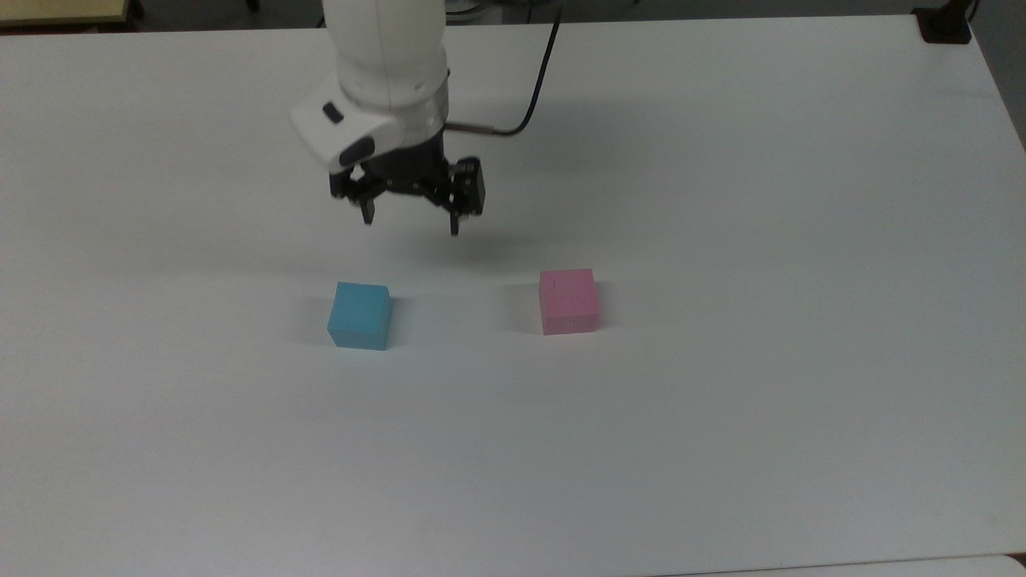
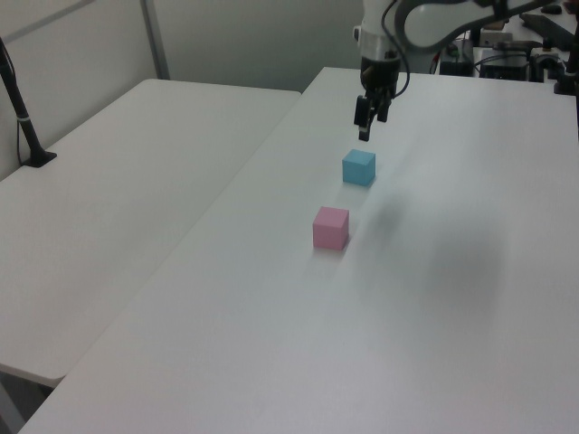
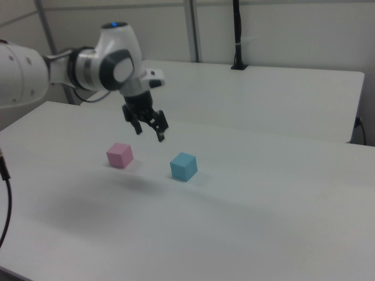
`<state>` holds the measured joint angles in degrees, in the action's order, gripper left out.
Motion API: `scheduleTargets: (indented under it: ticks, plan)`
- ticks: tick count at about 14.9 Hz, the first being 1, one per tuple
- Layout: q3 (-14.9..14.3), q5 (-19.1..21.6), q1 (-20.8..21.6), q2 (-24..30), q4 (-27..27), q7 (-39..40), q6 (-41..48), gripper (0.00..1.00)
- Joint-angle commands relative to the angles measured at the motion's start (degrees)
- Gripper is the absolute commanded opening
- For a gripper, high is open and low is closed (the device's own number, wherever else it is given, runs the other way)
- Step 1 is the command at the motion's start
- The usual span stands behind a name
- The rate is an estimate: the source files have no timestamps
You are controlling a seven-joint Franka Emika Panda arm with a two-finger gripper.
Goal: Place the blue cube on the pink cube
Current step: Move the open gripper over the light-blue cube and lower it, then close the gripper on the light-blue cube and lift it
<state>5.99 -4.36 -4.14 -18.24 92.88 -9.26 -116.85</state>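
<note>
Your blue cube sits on the white table, well apart from the pink cube on the top view's right. The gripper hangs above the table just beyond the blue cube, toward the far side. Its fingers are spread wide and hold nothing.

blue cube unobstructed, pink cube well apart
</note>
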Motion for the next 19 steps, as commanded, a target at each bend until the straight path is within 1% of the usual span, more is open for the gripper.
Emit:
scheduleTargets:
  ticks: [1, 2, 5, 8, 9, 10, 11, 12, 14, 16, 17, 19]
  plan:
    - [-1.24, -3.08, -1.05, -6.44, -1.12, 1.26, -9.06, 1.00]
    - [-2.29, -4.33, -1.05, -8.37, -1.12, 1.00, -11.54, 1.00]
    - [-3.70, -5.39, -1.05, -10.49, -1.12, 1.35, -13.75, 1.00]
    - [-3.97, -6.89, -1.05, -11.99, -1.12, 1.26, -15.86, 1.00]
    - [-3.97, -7.06, -0.96, -12.52, -1.12, 1.26, -16.39, 0.89]
    - [-3.97, -7.32, -0.96, -13.04, -1.12, 1.08, -16.92, 0.72]
    - [-3.97, -7.50, -0.79, -13.22, -1.12, 0.82, -17.36, 0.58]
    - [-3.97, -7.50, -0.61, -13.22, -1.03, 0.73, -17.62, 0.48]
    - [-3.45, -7.24, -0.43, -12.27, -1.03, 0.56, -17.36, 0.34]
    - [-3.09, -6.54, 0.18, -9.20, -0.51, 0.56, -16.66, 0.35]
    - [-3.00, -6.45, 1.75, -7.70, 0.28, 0.21, -16.22, 0.36]
    - [-3.00, -6.45, 5.09, -5.76, 0.81, -3.12, -13.95, 0.38]
